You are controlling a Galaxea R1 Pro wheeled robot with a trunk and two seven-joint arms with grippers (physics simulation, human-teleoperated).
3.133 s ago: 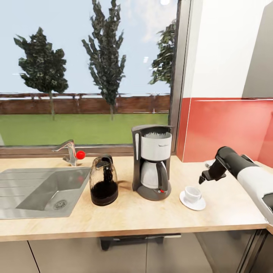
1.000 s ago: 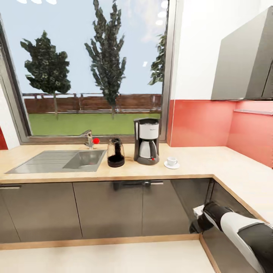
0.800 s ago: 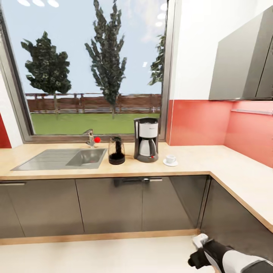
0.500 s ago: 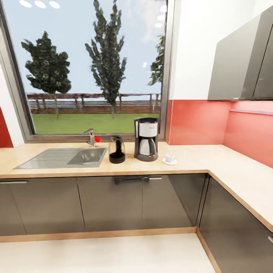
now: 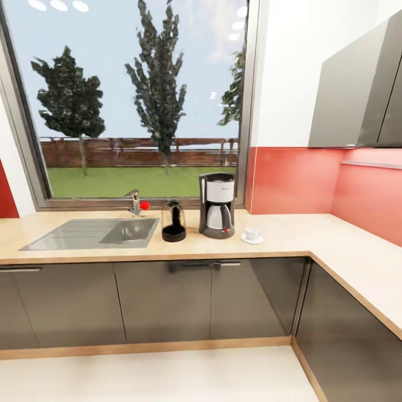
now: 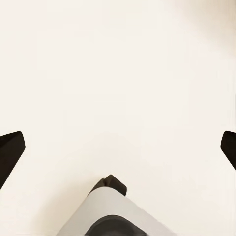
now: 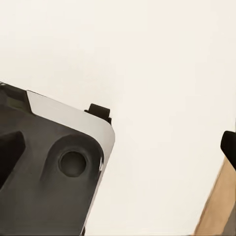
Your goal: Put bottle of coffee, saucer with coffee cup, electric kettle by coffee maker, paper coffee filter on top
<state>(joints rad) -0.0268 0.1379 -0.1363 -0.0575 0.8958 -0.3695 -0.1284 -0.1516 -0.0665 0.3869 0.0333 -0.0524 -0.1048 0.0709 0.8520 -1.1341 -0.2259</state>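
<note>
- The coffee maker (image 5: 217, 205) stands on the worktop (image 5: 290, 237) by the window.
- The electric kettle stands just beside it, on the sink (image 5: 89, 233) side.
- The coffee cup (image 5: 253, 233) sits on the saucer (image 5: 252, 239), near the coffee maker on its other side.
- I can see the kettle here.
- The left tool (image 6: 118, 147) hangs over the pale floor (image 6: 118, 73). Its fingertips are spread wide with nothing between them.
- The right tool (image 7: 118, 145) also points at the floor, spread wide and bare.
- A kettle is likely stiff and a bit heavy, so I would take it by the handle.
</note>
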